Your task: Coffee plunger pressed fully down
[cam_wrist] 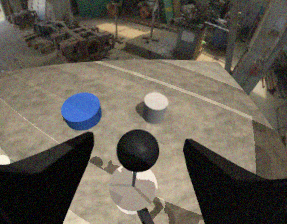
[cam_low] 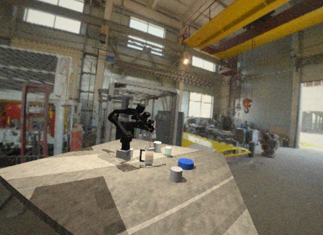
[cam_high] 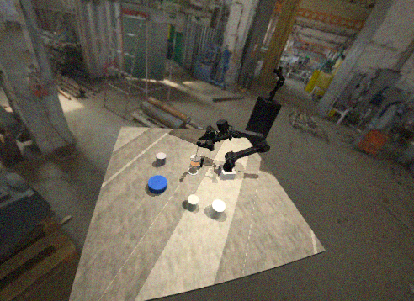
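Claw (cam_wrist: 138,163) open astride plunger knob (cam_wrist: 138,149), apparently untouched; blue disc (cam_wrist: 82,110) beyond.

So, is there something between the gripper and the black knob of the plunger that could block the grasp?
Nothing visible does. In the wrist view the plunger knob sits in the gap between the two fingers of the gripper, with bare space on both sides. The blue disc and grey cylinder stand farther away.

No legible text, label, brand, number or sign on anything.
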Robot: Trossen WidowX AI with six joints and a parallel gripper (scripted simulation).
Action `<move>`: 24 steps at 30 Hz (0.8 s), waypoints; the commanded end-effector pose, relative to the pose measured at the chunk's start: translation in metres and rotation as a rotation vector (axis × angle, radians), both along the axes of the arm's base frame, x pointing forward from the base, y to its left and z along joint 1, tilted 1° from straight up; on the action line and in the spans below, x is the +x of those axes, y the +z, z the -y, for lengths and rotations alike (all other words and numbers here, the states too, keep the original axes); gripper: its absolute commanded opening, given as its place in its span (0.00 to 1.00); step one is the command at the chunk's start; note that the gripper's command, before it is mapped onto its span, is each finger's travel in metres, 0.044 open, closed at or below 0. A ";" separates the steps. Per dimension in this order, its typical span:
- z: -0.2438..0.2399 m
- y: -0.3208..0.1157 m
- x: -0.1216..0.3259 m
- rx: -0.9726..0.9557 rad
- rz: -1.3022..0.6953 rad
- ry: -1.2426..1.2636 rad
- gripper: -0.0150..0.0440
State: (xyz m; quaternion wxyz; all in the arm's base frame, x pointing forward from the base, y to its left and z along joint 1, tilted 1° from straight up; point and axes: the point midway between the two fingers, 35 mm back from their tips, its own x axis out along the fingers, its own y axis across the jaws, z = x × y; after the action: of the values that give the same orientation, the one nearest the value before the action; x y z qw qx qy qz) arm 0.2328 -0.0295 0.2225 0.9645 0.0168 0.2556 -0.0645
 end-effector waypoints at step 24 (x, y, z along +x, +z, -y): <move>0.000 -0.011 0.002 -0.002 -0.004 0.007 0.46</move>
State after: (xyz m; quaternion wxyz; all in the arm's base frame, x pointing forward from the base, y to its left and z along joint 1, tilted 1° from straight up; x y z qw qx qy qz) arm 0.2354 -0.0292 0.2201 0.9658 0.0167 0.2512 -0.0627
